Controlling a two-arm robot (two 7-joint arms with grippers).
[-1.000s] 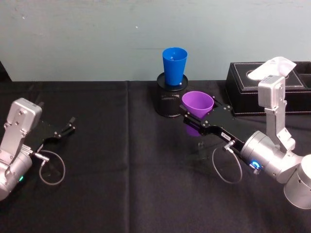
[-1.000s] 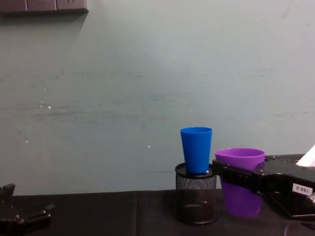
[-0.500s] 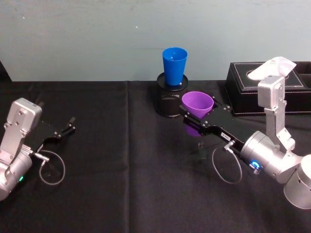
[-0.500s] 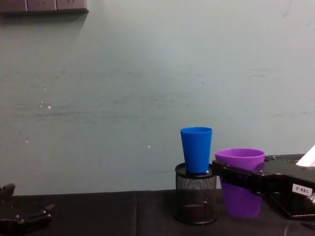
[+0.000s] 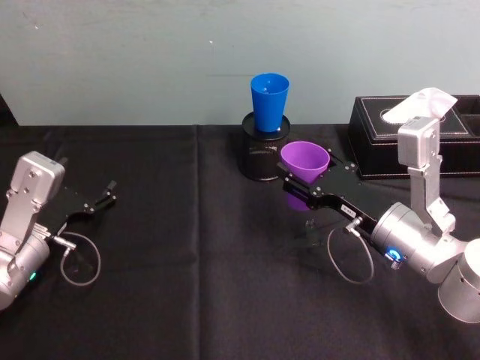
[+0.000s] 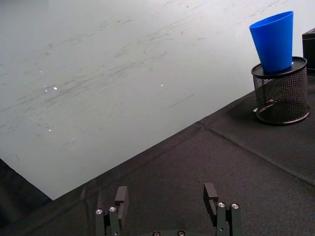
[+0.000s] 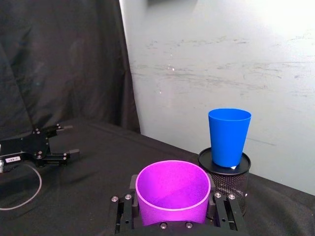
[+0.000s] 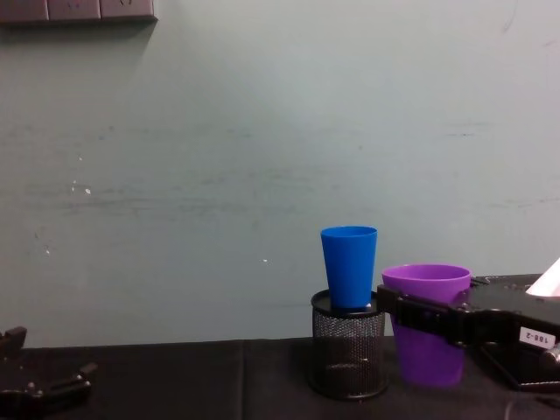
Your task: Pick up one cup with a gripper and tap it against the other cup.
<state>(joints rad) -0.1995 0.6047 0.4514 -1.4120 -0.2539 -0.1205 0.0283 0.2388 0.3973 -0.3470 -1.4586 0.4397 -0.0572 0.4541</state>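
My right gripper is shut on the purple cup, holding it upright just above the cloth; the cup sits between the fingers and also appears in the chest view. The blue cup stands upright in the top of a black mesh pen holder, just behind and left of the purple cup, with a narrow gap between them. My left gripper rests open at the far left, empty.
A black tissue box with a white tissue stands at the back right, close behind my right arm. A black cloth covers the table. A pale wall runs along the far edge.
The purple cup has stayed still. The left arm has not moved.
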